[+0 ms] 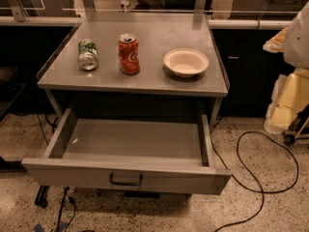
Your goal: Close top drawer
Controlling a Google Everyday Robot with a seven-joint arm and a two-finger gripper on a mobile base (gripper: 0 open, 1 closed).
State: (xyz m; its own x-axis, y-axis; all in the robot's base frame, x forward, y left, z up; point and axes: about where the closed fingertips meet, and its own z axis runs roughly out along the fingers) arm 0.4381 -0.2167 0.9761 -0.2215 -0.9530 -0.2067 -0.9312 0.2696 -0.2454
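The top drawer (126, 174) is a wide, shallow grey metal drawer under the grey counter top (145, 83). It is pulled far out toward the camera. Its flat front panel has one small dark bar handle (125, 180) at its centre. The inside of the drawer (133, 139) holds only a small white speck near the left wall. No other drawer fronts show. My gripper is in view. A pale rounded shape (298, 35) at the right edge is part of my arm.
On the counter top a green can (88, 54) lies on its side, an orange-red can (129, 54) stands upright, and a white bowl (186, 62) sits to the right. A black cable (263, 178) loops on the speckled floor. A dark wheeled frame (289, 105) stands right.
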